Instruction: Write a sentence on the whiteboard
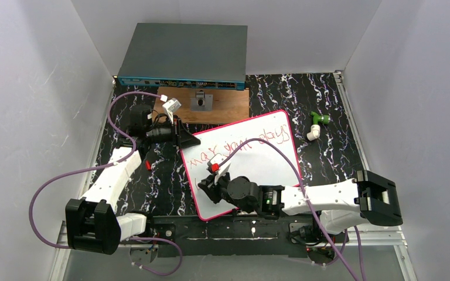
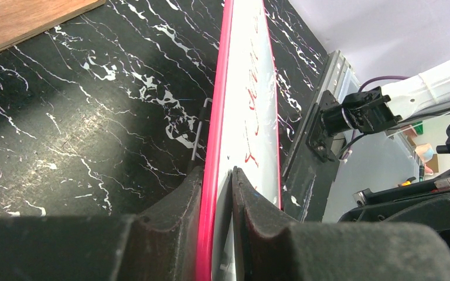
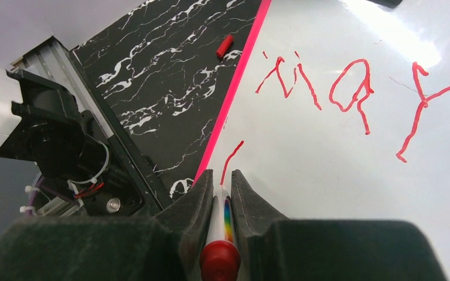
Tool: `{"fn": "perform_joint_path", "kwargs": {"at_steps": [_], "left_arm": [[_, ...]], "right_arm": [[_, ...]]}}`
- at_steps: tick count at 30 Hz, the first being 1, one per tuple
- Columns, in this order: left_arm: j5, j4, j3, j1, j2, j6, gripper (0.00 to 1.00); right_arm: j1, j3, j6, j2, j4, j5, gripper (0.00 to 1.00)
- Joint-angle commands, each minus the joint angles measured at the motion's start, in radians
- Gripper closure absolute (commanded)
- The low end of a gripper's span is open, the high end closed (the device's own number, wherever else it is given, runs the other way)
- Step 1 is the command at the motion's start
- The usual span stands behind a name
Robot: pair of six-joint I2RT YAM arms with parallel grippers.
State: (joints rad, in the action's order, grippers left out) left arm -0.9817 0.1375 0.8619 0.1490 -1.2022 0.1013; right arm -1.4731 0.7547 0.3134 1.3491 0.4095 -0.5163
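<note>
Two white walls flank the black marbled table; left pincer clamps whiteboard, right pincer clamps marker.

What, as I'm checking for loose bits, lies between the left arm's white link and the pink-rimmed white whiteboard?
A small red cylinder, perhaps a marker cap, on the black marbled tabletop, apart from the whiteboard rim; the top view shows it.
</note>
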Motion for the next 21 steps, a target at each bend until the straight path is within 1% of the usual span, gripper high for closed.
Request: {"fn": "perform_joint_path", "kwargs": {"at_steps": [1,13,15,21], "left_arm": [[0.164,0.038,-0.003,0.017,0.002,-0.14,1.0],[0.16,0.038,0.001,0.017,0.0,-0.14,1.0],[0.157,0.035,0.001,0.017,-0.002,-0.137,1.0],[0.152,0.03,0.006,0.017,-0.015,-0.135,1.0]], "right_arm": [[-0.001,0.008,-0.016,-0.006,-0.038,-0.02,0.99],[0.008,0.136,-0.119,0.071,-0.06,-0.04,0.99],[0.023,0.154,-0.14,0.071,-0.095,-0.064,0.99],[0.046,0.115,-0.101,0.013,-0.219,-0.11,0.99]]}}
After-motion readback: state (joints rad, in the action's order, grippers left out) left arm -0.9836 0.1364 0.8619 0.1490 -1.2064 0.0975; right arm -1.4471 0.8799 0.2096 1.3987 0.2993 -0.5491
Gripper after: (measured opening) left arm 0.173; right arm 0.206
